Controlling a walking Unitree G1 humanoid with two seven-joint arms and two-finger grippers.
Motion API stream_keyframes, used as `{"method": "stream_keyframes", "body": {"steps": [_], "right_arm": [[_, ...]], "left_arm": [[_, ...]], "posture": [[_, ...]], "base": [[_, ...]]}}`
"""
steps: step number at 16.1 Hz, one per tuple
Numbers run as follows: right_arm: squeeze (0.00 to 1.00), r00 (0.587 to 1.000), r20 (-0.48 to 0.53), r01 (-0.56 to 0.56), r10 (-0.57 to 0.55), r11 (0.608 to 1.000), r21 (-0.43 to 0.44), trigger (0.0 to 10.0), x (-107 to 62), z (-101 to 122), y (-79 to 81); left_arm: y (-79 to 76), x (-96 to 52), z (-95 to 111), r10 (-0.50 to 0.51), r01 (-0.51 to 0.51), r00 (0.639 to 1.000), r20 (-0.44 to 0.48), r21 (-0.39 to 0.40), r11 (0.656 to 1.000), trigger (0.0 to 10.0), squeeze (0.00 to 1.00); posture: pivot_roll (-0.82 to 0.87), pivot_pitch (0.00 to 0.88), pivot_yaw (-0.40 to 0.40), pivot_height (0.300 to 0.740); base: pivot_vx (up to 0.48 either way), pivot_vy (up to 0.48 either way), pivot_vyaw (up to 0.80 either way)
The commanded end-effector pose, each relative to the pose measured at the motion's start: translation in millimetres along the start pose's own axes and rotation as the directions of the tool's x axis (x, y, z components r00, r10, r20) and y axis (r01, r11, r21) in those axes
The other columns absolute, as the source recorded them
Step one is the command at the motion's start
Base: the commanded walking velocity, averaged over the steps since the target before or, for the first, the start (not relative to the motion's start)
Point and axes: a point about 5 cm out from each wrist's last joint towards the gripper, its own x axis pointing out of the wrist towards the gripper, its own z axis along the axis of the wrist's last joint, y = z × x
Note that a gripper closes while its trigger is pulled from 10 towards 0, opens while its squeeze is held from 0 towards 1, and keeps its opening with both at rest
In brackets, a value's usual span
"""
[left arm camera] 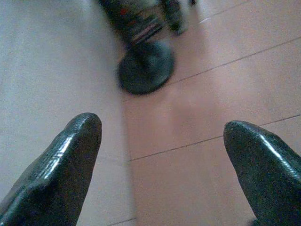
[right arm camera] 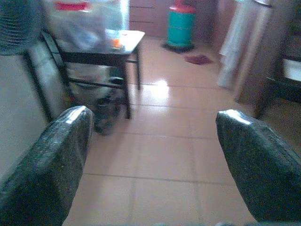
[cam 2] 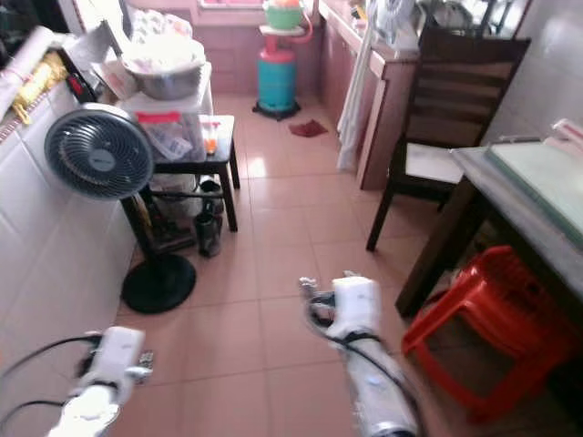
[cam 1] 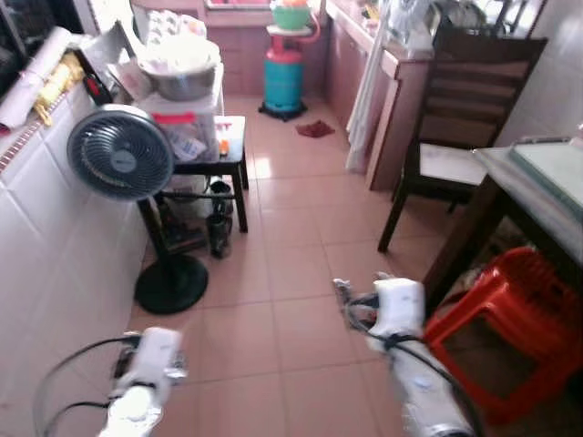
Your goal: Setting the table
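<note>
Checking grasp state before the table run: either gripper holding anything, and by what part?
Nothing held. Left gripper and right gripper both have fingers spread, with bare floor tiles between them.

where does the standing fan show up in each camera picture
Left eye view: standing fan at left, beside the white wall.
Right eye view: at left.
Left wrist view: its round base beyond the fingertips.
Right wrist view: head's edge in one corner.
Shared landmark in all but the left wrist view: teal gas cylinder.

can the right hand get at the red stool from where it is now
Probably yes: the red plastic stool sits just beside the right hand, which is open and holds nothing, with bare floor between, though the table partly overhangs it.
</note>
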Motion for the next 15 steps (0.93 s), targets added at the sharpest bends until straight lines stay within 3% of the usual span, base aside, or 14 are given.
{"method": "stream_keyframes", "body": {"steps": [1, 7, 12, 15], "right_arm": [[0.00, 0.999, -0.011, 0.032, -0.032, 0.999, -0.020, 10.0, -3.2, -1.6, -14.4], [0.00, 0.997, -0.059, 0.048, -0.049, 0.999, -0.018, 10.0, -6.6, -12.1, -19.5], [0.00, 0.980, -0.182, 0.080, -0.082, 0.997, -0.017, 10.0, -11.0, -30.8, -35.2], [0.00, 0.942, -0.313, 0.126, -0.117, 0.992, 0.010, 10.0, -19.8, -51.4, -37.7]], "left_arm": [[-6.2, 1.7, 5.8, -0.017, 0.017, 1.000, 0.013, -0.005, 1.000, 10.0, 0.00], [-10.7, 2.4, 7.9, -0.032, 0.032, 0.999, 0.015, 0.038, 0.999, 10.0, 0.00], [-24.7, 0.7, -0.3, -0.085, 0.088, 0.993, -0.083, 0.026, 0.996, 10.0, 0.00], [-34.8, -0.1, -0.7, -0.129, 0.133, 0.985, -0.111, 0.034, 0.991, 10.0, 0.00]], "posture": [[0.07, 0.000, -0.004, 0.740], [0.06, 0.000, -0.004, 0.740], [0.07, 0.000, -0.007, 0.740], [0.07, 0.000, -0.014, 0.740]], "base": [[0.000, 0.480, 0.00], [0.000, 0.054, 0.65], [0.000, 0.000, 0.00], [0.000, 0.000, 0.00]]}}
